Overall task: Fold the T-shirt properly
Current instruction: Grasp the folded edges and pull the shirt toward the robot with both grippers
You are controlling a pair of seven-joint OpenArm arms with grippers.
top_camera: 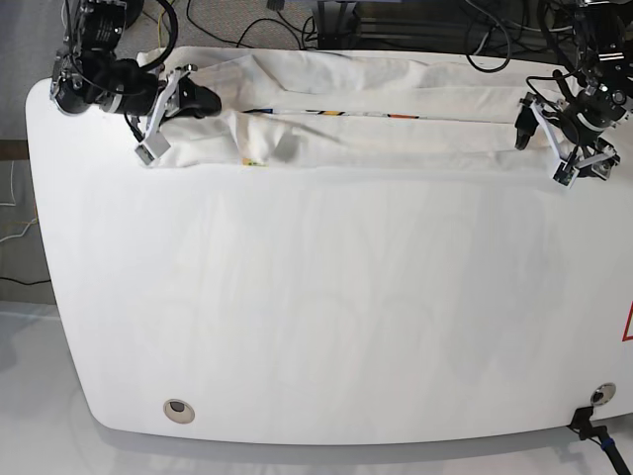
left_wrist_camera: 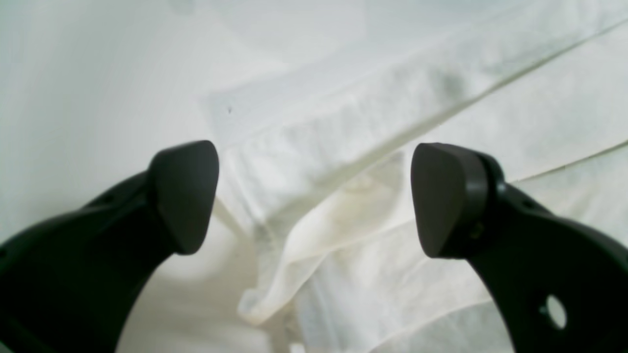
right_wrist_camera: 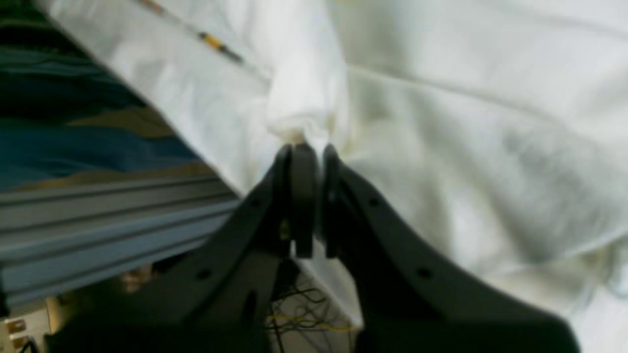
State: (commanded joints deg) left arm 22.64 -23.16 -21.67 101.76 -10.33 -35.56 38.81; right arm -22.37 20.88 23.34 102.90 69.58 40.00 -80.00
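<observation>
The white T-shirt [top_camera: 376,134] lies as a long folded band along the table's far edge, with a thin strip of coloured print showing at a fold [top_camera: 316,112]. At the band's left end in the base view, my right gripper [top_camera: 203,99] is shut, and a bunched pinch of the T-shirt [right_wrist_camera: 304,117] sits at its fingertips [right_wrist_camera: 309,149]. My left gripper [top_camera: 539,124] hovers open at the right end. Between its dark pads [left_wrist_camera: 186,196] lie layered hems and a curled corner of the T-shirt [left_wrist_camera: 314,235].
The white table [top_camera: 316,297] stretches toward the near edge, with a round grommet [top_camera: 178,409] at the front left. Black cables [top_camera: 297,20] run behind the far edge. An aluminium rail [right_wrist_camera: 98,211] shows below the table edge in the right wrist view.
</observation>
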